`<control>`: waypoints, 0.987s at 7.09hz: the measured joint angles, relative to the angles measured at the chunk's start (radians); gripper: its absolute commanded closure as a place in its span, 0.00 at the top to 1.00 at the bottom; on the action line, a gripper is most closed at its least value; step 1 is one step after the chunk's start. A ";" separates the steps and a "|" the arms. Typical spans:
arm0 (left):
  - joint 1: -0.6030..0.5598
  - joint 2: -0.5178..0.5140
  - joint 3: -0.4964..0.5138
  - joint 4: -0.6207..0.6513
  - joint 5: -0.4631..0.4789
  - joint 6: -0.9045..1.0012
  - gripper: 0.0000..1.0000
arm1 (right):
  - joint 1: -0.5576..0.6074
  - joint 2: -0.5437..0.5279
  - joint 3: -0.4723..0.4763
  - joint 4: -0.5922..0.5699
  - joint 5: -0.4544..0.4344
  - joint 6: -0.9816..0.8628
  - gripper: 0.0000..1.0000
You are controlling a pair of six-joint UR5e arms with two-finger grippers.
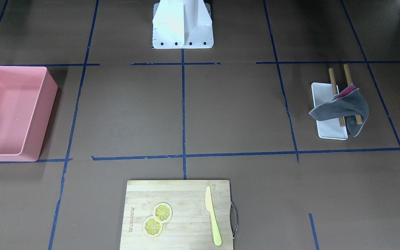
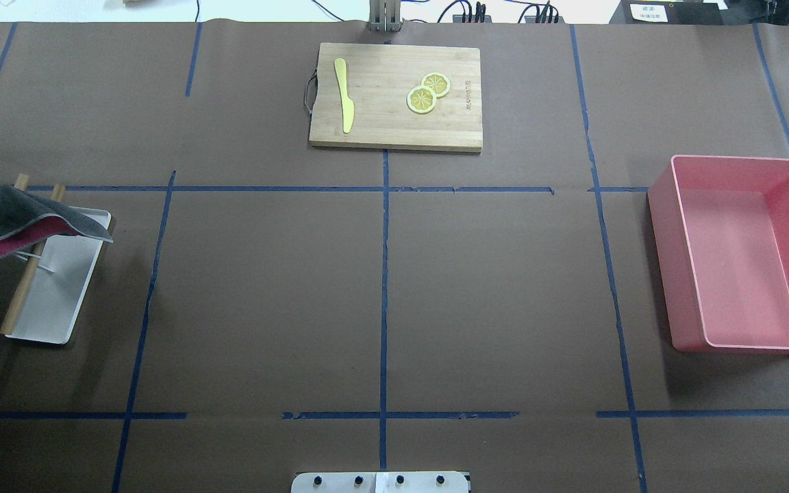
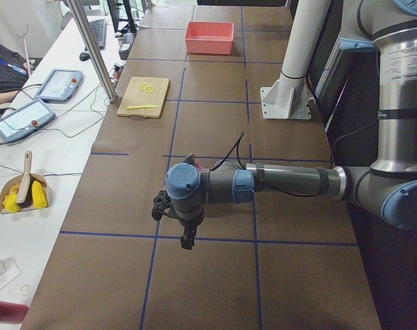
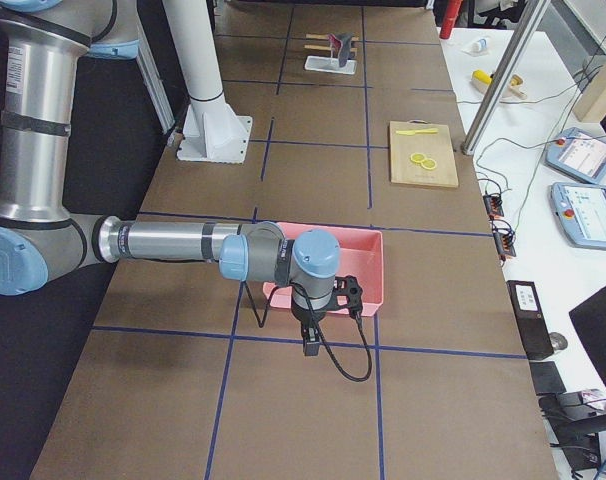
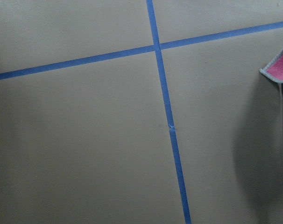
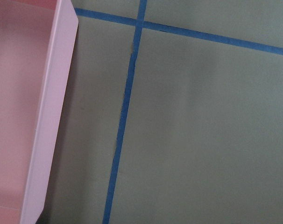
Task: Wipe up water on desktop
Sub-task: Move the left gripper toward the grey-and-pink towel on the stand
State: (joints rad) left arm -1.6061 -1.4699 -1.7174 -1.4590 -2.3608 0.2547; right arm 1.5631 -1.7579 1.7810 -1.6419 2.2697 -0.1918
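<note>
The desktop (image 2: 264,294), dark brown and gridded with blue tape, shows no puddle or wet sheen in any view, so where the water lies cannot be told. The wiping tool looks to be the grey cloth (image 2: 24,216) with a magenta underside. It is draped over the far ends of two wooden rods (image 2: 21,301) that lie across a white tray (image 2: 59,301) on the robot's left side of the table. The rods' long axis runs obliquely away from the robot.

The left gripper (image 3: 187,242) hangs fingers-down over the tabletop out toward that left end, and the left wrist view catches only a cloth corner at its right edge. I judge the cloth to lie just outward of this claw, toward the table's left end, which makes the left arm plainly the nearer one. The right gripper (image 4: 310,346) hangs beside the pink bin (image 2: 661,260), well apart from the cloth. Whether either claw is spread or pressed together cannot be told, since only the side views show them.

A bamboo cutting board (image 2: 394,130) sits at the far edge, carrying two lemon slices (image 2: 429,92) and a yellow knife (image 2: 344,96). Between the tray, board and bin, the broad middle squares show only tape lines, which leaves ample room for sweeping strokes.
</note>
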 measured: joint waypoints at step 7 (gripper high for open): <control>0.005 -0.017 -0.004 -0.096 0.004 -0.004 1.00 | -0.004 0.011 0.012 0.004 0.043 0.001 1.00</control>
State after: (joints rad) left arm -1.6008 -1.4872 -1.7212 -1.5547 -2.3569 0.2502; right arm 1.5593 -1.7466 1.7931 -1.6375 2.3128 -0.1903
